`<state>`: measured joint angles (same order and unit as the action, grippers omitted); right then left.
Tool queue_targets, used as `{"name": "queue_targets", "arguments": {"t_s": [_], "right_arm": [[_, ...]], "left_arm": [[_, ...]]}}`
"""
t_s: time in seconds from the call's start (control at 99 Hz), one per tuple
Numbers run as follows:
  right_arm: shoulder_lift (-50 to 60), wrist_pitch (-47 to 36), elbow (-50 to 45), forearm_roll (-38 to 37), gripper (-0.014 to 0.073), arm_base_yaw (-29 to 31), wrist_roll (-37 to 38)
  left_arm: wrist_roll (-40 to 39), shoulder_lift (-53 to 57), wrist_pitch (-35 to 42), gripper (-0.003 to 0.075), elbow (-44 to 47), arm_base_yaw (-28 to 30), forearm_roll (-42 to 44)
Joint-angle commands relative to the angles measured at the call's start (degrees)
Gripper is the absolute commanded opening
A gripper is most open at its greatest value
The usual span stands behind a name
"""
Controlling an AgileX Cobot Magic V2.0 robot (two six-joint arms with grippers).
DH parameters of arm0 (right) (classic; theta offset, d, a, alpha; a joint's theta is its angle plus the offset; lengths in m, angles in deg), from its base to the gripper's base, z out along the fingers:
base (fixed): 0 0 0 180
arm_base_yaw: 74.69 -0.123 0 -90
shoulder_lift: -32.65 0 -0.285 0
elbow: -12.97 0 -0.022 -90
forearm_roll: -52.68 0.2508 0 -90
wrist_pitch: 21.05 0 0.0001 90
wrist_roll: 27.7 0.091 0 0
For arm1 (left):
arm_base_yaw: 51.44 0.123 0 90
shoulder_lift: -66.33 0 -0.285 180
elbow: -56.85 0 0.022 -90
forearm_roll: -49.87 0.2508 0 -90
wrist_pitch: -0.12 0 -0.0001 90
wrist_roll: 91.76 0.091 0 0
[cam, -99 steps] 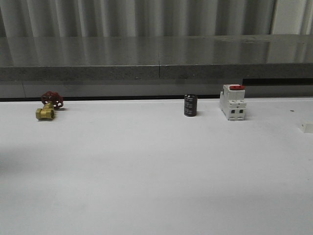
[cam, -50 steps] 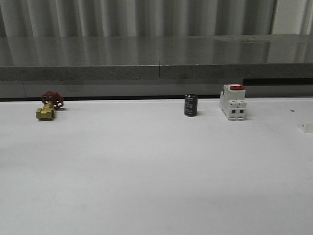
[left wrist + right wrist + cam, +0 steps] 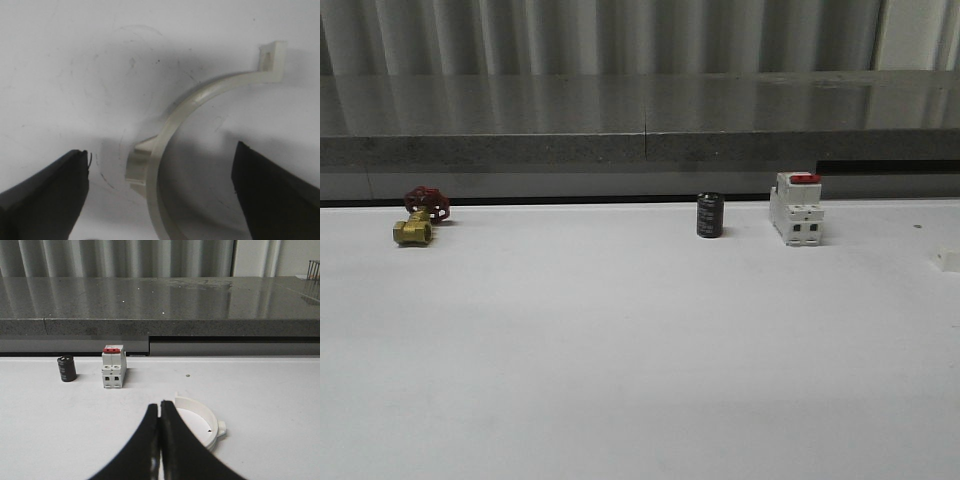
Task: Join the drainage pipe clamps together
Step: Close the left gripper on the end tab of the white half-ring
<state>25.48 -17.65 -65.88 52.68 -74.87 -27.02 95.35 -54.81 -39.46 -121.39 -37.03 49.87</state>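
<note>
While the left gripper (image 3: 160, 200) hangs over one white pipe clamp half (image 3: 200, 125), its two black fingers (image 3: 45, 185) are spread wide, with the curved piece lying flat on the white table (image 3: 60, 60) between them and nothing held. The right gripper (image 3: 160, 440) has its fingers pressed together with nothing in them, and the other clamp half (image 3: 197, 422) lies on the table just past its tips, a bit to the right. The two halves are not joined yet. Far back on the table stand a black cylinder (image 3: 710, 215) and a white switch with a red top (image 3: 797, 208), and a brass valve with a red wheel (image 3: 420, 216) sits far left. To do this step well, I think the left gripper should come down straight and pinch the thin curved band in the middle, not the small end tab (image 3: 272, 57), so the piece does not twist or slide away.
</note>
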Motion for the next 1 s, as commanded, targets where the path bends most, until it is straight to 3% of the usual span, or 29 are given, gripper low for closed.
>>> {"name": "queue_targets", "arguments": {"t_s": [0.0, 0.192, 0.333, 0.434, 0.565, 0.707, 0.989], "right_arm": [[0.8, -4.8, 1.1, 0.0, -0.0067, 0.4, -0.1], [0.8, -4.8, 1.1, 0.0, -0.0067, 0.4, -0.1], [0.8, -4.8, 1.1, 0.0, -0.0067, 0.4, -0.1], [0.8, -4.8, 1.1, 0.0, -0.0067, 0.4, -0.1], [0.8, -4.8, 1.1, 0.0, -0.0067, 0.4, -0.1], [0.8, -4.8, 1.1, 0.0, -0.0067, 0.4, -0.1], [0.8, -4.8, 1.1, 0.0, -0.0067, 0.4, -0.1]], "left_arm": [[0.1, 2.1, 1.8, 0.0574, -1.6, 0.1, -0.4], [0.1, 1.0, 2.0, 0.0561, -1.6, 0.1, -0.4], [0.1, 1.0, 2.0, 0.0492, -1.6, 0.1, -0.4], [0.1, 1.0, 2.0, 0.0383, -1.6, 0.1, 0.0], [0.1, 1.0, 2.0, 0.0158, -1.6, 0.1, 0.3], [0.1, 1.0, 1.1, -0.0010, -1.6, 0.1, 0.7], [-0.9, 5.9, -1.3, -0.0020, -1.5, -2.7, -5.0]]}}
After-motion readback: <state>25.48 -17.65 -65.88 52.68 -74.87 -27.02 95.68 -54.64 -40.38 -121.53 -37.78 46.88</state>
